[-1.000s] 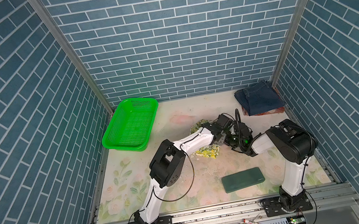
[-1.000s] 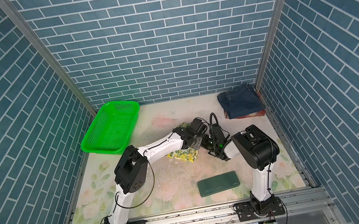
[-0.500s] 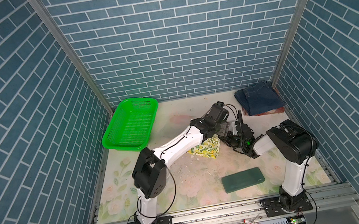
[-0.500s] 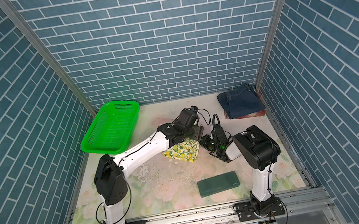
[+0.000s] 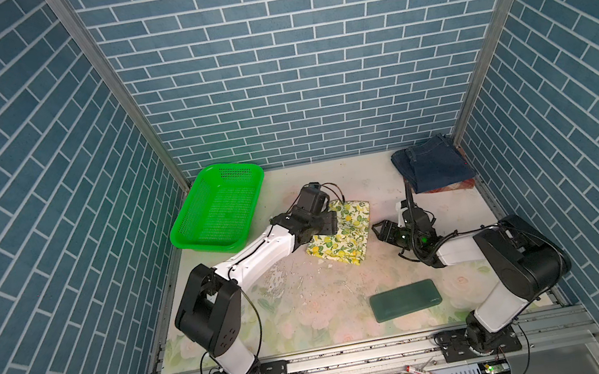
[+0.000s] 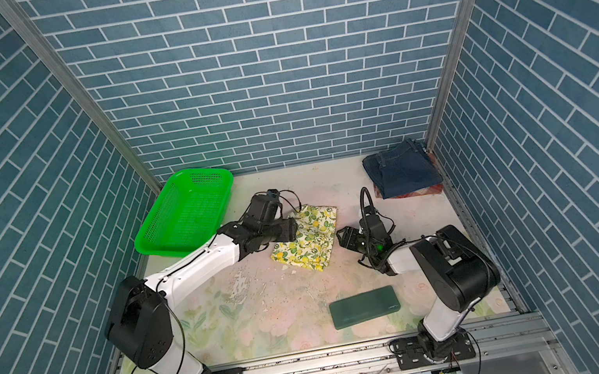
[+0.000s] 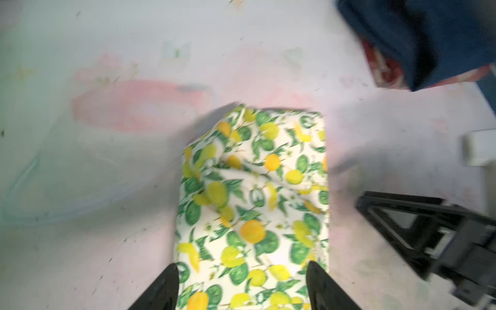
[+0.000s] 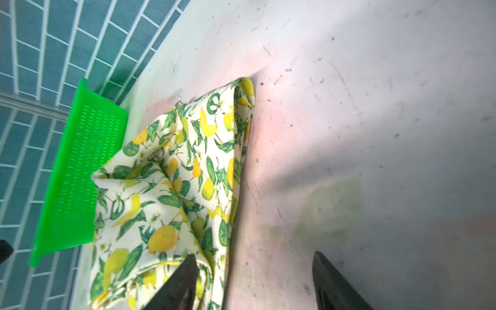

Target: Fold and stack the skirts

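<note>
step: lemon skirt (image 5: 351,233) looks folded on tabletop (image 5: 309,305) | left hand (image 5: 332,222), right hand (image 5: 378,231): both spread wide, empty | next, I reckon: regrip, carry onto denim skirt (image 5: 430,168)

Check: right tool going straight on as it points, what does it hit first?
Probably the lemon-print skirt, near edge; the open right tool points at it. Its height is unclear, so it may pass over.

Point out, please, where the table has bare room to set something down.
Free: back strip between green basket and denim skirt; front, left of dark green slab. Crowded: middle, lemon skirt with left gripper and right gripper close.
</note>
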